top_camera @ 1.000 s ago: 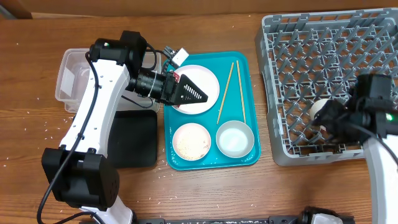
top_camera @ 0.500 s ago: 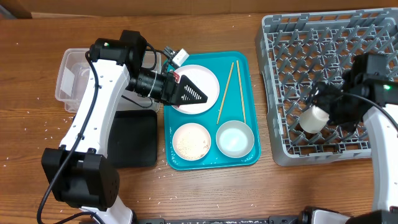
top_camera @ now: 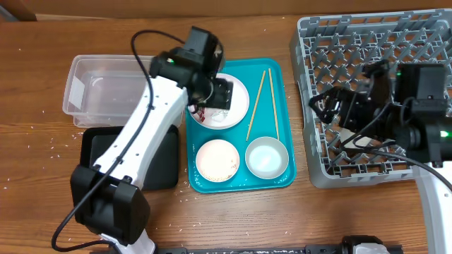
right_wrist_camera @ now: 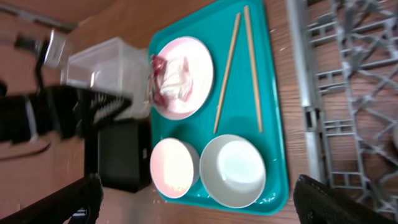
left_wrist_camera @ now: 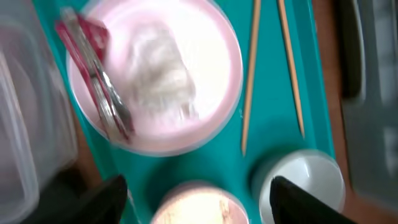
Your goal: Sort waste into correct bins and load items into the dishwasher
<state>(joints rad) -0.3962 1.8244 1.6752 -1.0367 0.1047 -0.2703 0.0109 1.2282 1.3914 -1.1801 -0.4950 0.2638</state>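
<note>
The left jaws are spread wide with nothing between them. They hang right above the larger plate near the top of the teal tray. On that plate lie the red wrapper, at its left edge, and the white tissue wad, in the middle, touching each other. A second ago these jaws lay on their side over the plate. Now the left arm has swung round so they point straight down. I think it is getting ready to pick up one piece of waste. That piece must then go to the clear tub at the upper left or the black tray just below it. I see no waste in either bin yet, though the arm hides part of the black tray. The right jaws are spread too and hold nothing. A moment ago they pinched the small white cup over the grey rack at the right of the counter. Now the cup is gone from them, so it was most likely left in the rack. I cannot pick it out under the right arm. On the teal tray the two chopsticks lie just right of the larger plate. The pale bowl and the smaller plate sit side by side along the bottom. These are not loaded yet.
</note>
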